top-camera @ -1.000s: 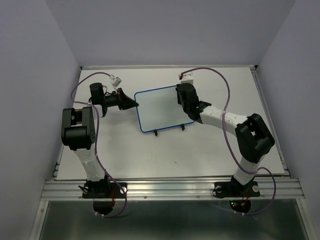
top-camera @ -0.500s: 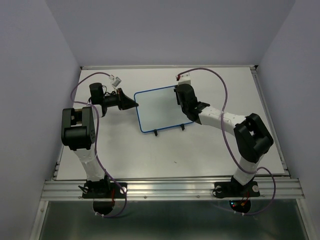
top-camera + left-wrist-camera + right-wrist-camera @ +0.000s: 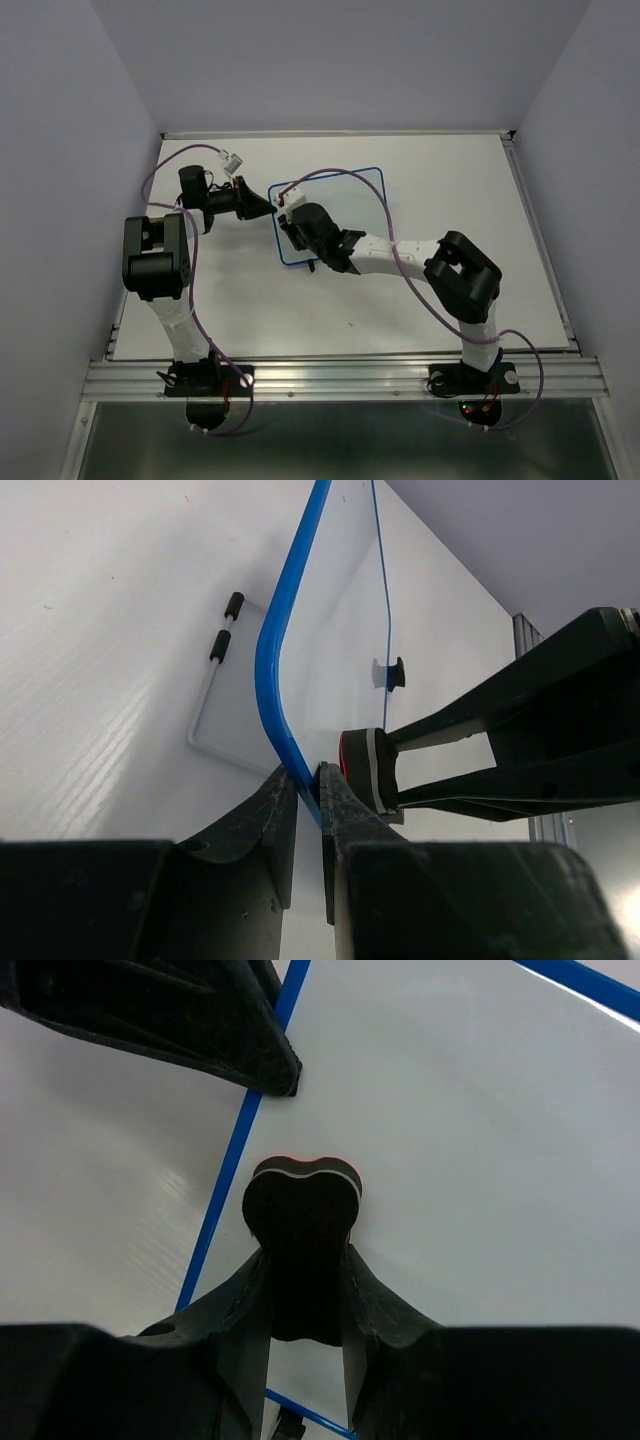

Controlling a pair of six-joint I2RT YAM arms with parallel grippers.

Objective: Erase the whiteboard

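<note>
Now the left fingers (image 3: 255, 830) pinch the blue-framed white whiteboard (image 3: 350, 200), seemingly light and stiff, by its rim while right fingers (image 3: 388, 1332) clench a small black eraser (image 3: 302, 1200) against it.

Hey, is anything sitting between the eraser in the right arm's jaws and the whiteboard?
Nothing visible. The eraser in the right arm's jaws looks pressed on the whiteboard near its left edge. The left arm's jaws clamp the blue frame right beside it, which may limit wiping there.
</note>
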